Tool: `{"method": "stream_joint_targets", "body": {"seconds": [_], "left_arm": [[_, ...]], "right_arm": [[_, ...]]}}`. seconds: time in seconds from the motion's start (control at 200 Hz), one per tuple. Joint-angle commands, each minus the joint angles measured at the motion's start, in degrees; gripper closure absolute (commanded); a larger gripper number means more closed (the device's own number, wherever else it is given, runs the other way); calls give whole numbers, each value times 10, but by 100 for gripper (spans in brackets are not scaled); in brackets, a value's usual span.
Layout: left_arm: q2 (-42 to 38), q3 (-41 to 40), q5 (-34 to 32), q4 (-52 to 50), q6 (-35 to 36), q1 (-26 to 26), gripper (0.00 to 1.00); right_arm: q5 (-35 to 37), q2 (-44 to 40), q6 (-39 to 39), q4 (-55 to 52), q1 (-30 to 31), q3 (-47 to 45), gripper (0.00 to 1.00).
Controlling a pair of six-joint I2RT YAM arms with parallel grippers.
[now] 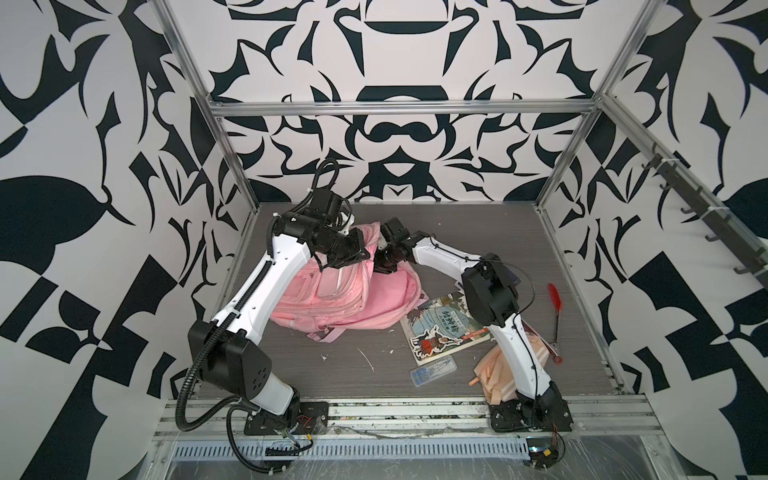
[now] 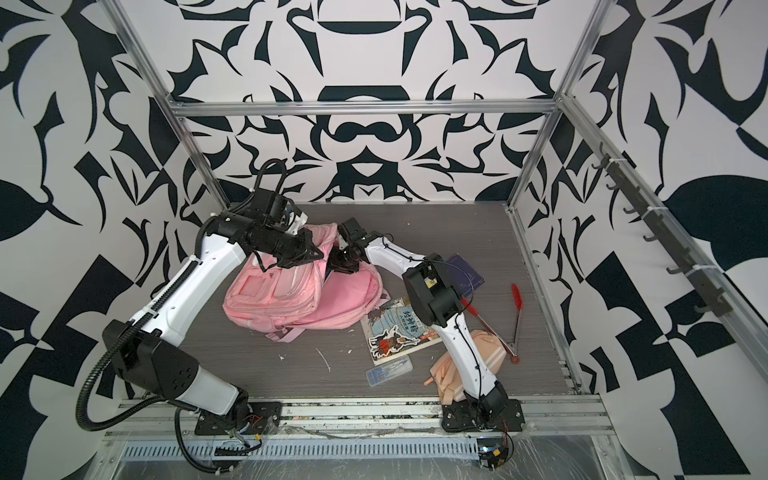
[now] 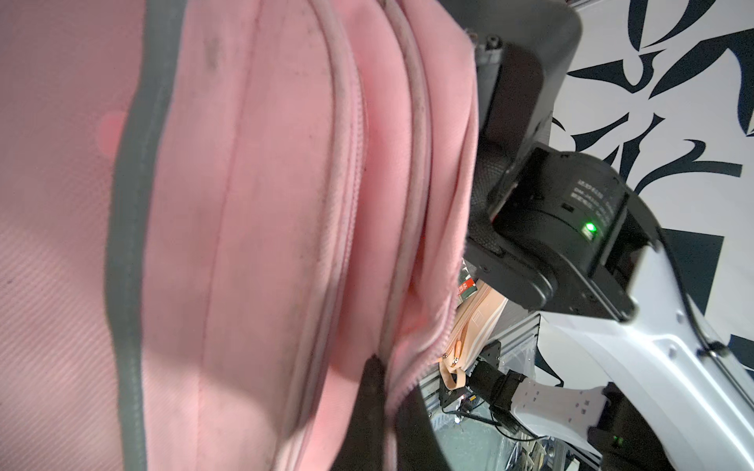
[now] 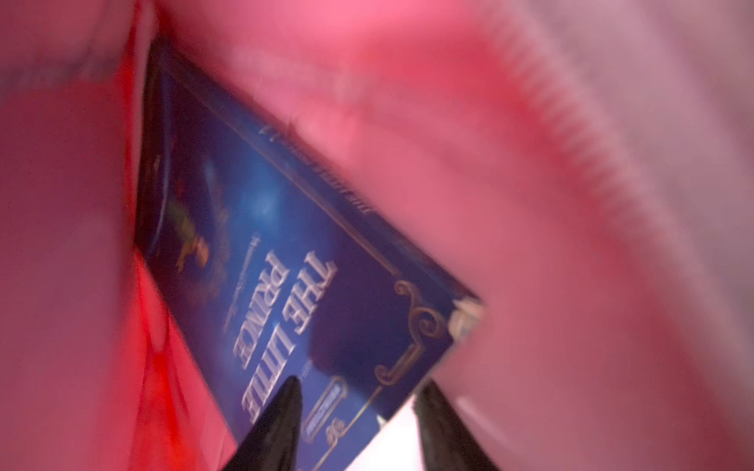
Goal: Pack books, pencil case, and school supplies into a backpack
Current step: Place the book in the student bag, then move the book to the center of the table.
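The pink backpack [image 1: 332, 299] [image 2: 282, 299] lies on the left half of the table with its top lifted. My left gripper [image 1: 359, 251] [image 3: 387, 407] is shut on the zipper edge of the backpack [image 3: 265, 204] and holds the mouth up. My right gripper [image 1: 382, 270] [image 4: 359, 387] reaches into that mouth, jaws apart, over the blue Little Prince book [image 4: 285, 265] lying inside. On the table lie the illustrated book [image 1: 444, 328], a dark navy book [image 2: 467, 270] behind the right arm, the peach pencil case [image 1: 494, 370] and the clear box of school supplies [image 1: 432, 370].
Red-handled tongs [image 1: 555, 307] lie near the right edge of the table. The right arm [image 3: 571, 228] crosses above the books and the pencil case. Metal frame posts and rails border the table.
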Motion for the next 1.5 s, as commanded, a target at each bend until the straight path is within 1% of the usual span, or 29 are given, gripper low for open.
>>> {"method": "stream_joint_targets", "body": {"seconds": [0.0,0.23,0.3,0.345,0.475,0.505,0.54,0.56,0.635,0.73,0.8,0.945,1.035,1.085,1.16,1.265,1.405,1.495], "left_arm": [[-9,7,42,6,-2,-12,100],[-12,2,39,4,-4,-18,100],[-13,1,31,1,-2,-18,100],[-14,1,28,-1,3,-18,100],[-8,13,1,-15,30,-4,100],[-7,17,-5,-18,37,2,100],[-5,22,-10,-18,43,10,100],[-5,23,-13,-18,47,15,100],[-4,35,-29,-20,65,29,100],[-2,55,-60,-32,95,34,100],[-4,56,-69,-30,110,39,100],[-6,42,-45,-10,114,60,100],[-5,41,-37,-8,119,62,100],[-7,36,-36,-7,121,62,100],[-15,18,-35,1,125,63,100],[-31,-10,-31,18,125,64,100],[-50,-48,-22,37,120,64,100],[-59,-61,-20,41,117,64,100]], "right_arm": [[31,12,-1,18,7,27,54],[21,55,4,52,13,84,53],[17,47,-6,45,13,84,52],[17,35,-18,37,13,74,49],[28,-62,-58,1,12,23,38],[27,-83,-65,-8,12,13,33],[26,-107,-72,-22,12,0,31],[25,-121,-76,-29,12,-8,26],[25,-180,-87,-54,12,-51,22],[38,-261,-95,-82,12,-120,18],[48,-316,-100,-105,12,-161,17],[89,-403,-114,-168,11,-224,16],[122,-460,-128,-199,5,-272,16],[133,-497,-131,-206,-7,-319,16],[129,-542,-136,-227,-46,-389,17],[128,-593,-181,-275,-105,-449,17],[110,-614,-229,-309,-197,-495,16],[103,-607,-242,-301,-230,-512,16]]}}
